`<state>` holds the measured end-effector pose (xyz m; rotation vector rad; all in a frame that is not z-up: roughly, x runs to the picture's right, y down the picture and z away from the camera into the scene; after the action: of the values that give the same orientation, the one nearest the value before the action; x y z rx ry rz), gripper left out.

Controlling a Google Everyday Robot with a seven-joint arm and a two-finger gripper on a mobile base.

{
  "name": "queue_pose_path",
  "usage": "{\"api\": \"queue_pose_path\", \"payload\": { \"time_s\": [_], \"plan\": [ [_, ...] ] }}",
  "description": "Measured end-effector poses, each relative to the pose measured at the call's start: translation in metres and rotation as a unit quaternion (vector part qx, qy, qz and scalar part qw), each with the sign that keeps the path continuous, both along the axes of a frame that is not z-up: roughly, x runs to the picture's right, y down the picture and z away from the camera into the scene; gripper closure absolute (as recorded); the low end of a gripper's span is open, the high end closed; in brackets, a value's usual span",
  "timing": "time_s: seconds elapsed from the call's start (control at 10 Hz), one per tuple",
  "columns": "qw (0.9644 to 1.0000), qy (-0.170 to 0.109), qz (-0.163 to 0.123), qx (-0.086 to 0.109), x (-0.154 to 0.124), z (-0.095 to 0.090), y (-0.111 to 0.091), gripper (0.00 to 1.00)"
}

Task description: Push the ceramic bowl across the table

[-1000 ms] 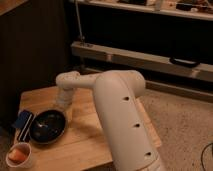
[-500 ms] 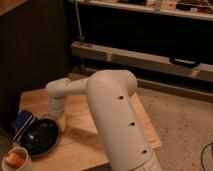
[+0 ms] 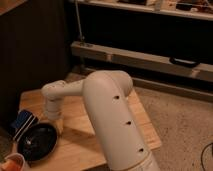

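The ceramic bowl point(image 3: 36, 141) is black, glossy and shallow, and sits near the front left corner of the wooden table point(image 3: 82, 117). My white arm reaches down from the right across the table. Its wrist points down at the bowl's right rim, and the gripper point(image 3: 55, 127) is at that rim, mostly hidden behind the wrist. I cannot tell if it touches the bowl.
A small white cup point(image 3: 13, 162) with orange contents stands at the front left corner, just left of the bowl. A blue striped object point(image 3: 23, 122) lies at the table's left edge behind the bowl. A dark low bench point(image 3: 150, 60) runs along the back.
The arm's wrist has swung further left and toward the front. The bowl has slid left and forward, closer to the cup and the table's corner.
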<state>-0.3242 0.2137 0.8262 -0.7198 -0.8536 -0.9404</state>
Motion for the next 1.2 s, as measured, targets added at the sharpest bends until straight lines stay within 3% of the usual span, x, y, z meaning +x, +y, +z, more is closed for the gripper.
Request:
{"api": "queue_pose_path", "payload": {
  "time_s": [0.5, 0.9, 1.1, 1.2],
  "plan": [
    [1.0000, -0.001, -0.001, 0.000, 0.001, -0.001, 0.001, 0.20],
    [0.9977, -0.061, -0.029, 0.008, -0.007, -0.046, 0.034, 0.20],
    [0.9967, -0.073, -0.031, 0.011, -0.016, -0.066, 0.050, 0.20],
    [0.9967, -0.074, -0.031, 0.011, -0.016, -0.068, 0.052, 0.20]
  ]
}}
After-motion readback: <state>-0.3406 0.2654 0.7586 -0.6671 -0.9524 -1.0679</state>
